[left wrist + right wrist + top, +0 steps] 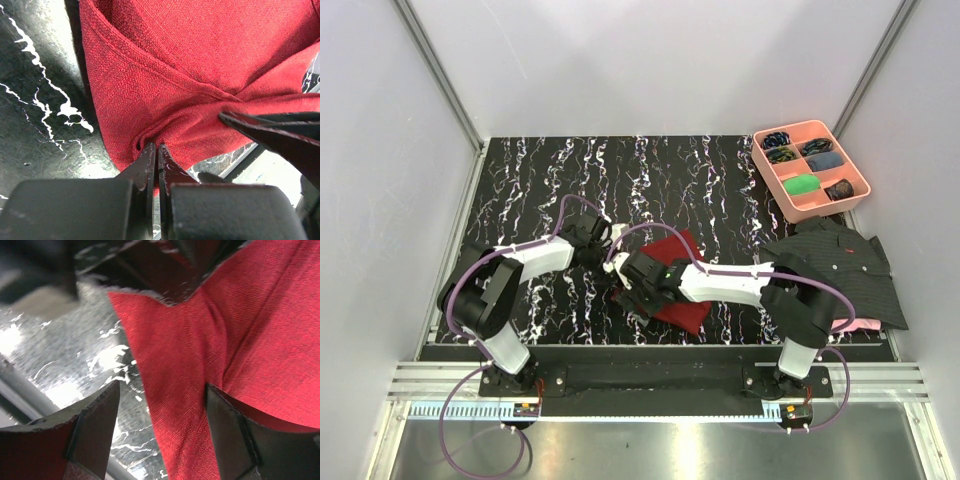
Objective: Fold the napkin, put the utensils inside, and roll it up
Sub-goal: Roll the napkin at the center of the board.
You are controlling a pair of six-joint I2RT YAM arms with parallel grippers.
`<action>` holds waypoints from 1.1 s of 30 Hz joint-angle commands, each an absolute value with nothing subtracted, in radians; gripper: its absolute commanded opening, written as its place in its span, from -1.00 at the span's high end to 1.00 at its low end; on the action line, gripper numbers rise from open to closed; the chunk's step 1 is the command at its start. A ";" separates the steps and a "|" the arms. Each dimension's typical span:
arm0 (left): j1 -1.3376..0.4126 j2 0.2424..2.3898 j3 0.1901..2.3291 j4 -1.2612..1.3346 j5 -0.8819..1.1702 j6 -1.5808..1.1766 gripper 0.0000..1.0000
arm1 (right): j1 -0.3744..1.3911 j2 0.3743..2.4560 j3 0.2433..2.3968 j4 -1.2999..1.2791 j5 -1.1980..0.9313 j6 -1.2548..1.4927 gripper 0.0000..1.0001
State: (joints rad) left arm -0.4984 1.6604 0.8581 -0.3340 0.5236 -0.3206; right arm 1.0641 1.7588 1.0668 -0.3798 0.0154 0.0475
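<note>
Left gripper (pixel 154 159), jaws together, pinches the napkin (pixel 200 75) edge, prob. to lift it for the fold. Napkin sits mid-table (pixel 540 180), near the front, btwn both wrists. Right gripper (pixel 162 427), jaws apart, straddles the cloth edge, likely lining up a 2nd grip.

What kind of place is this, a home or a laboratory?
Probably a robot laboratory test cell, not a home: plain white walls with metal frame posts enclose a black marbled table, and two arms are bolted at its near edge.
</note>
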 commanded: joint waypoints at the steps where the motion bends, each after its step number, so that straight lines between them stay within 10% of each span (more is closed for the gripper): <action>1: -0.488 1.661 0.890 -0.350 0.528 -0.299 1.00 | 1.066 1.810 1.063 -0.374 0.077 0.086 -0.49; 6: -0.482 1.649 0.890 -0.336 0.531 -0.307 0.86 | 1.066 1.845 1.072 -0.425 0.075 0.149 0.03; 9: -0.466 1.623 0.878 -0.313 0.529 -0.330 0.43 | 1.065 1.850 1.057 -0.431 0.043 0.167 0.22; 18: -0.393 1.453 0.807 -0.245 0.447 -0.383 -0.31 | 1.034 1.819 1.031 -0.423 -0.101 0.167 0.38; 33: -0.354 1.180 0.525 0.073 0.469 -0.454 -0.43 | 0.833 1.813 0.996 -0.341 -0.541 0.097 0.40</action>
